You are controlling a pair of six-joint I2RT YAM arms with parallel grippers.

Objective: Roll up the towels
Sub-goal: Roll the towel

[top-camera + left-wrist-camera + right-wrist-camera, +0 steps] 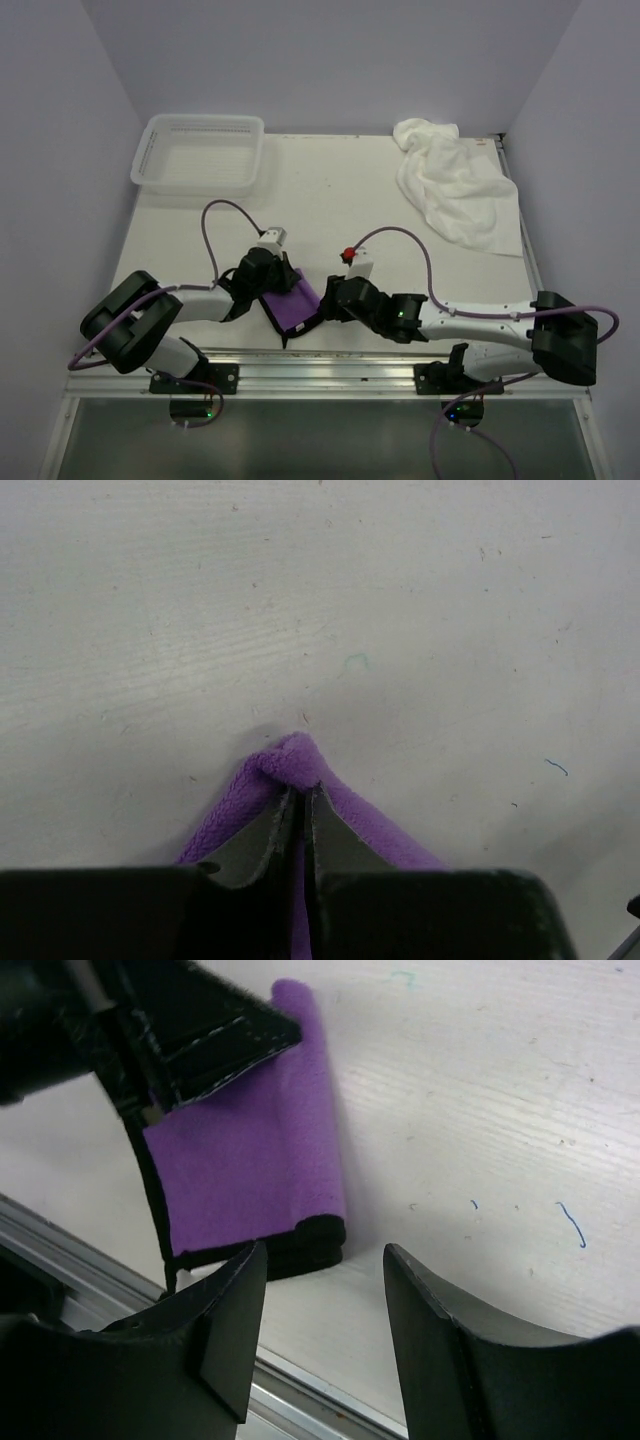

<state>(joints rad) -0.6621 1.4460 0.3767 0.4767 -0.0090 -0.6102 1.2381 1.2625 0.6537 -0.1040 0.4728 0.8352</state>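
The small purple towel (294,306) with dark trim lies partly rolled near the table's front edge, between the two arms. My left gripper (281,286) is shut on the towel's far fold; in the left wrist view the gripper (303,791) pinches the purple towel (297,754) at its tip. My right gripper (326,300) stands open just to the right of the towel, with nothing between its fingers. In the right wrist view the gripper (325,1260) is a little short of the trimmed end of the purple towel (250,1160). The large white towel (455,185) lies crumpled at the back right.
A white mesh basket (160,150) stands at the back left corner. A metal rail (320,375) runs along the table's near edge, right in front of the purple towel. Walls close in the table on the left, back and right.
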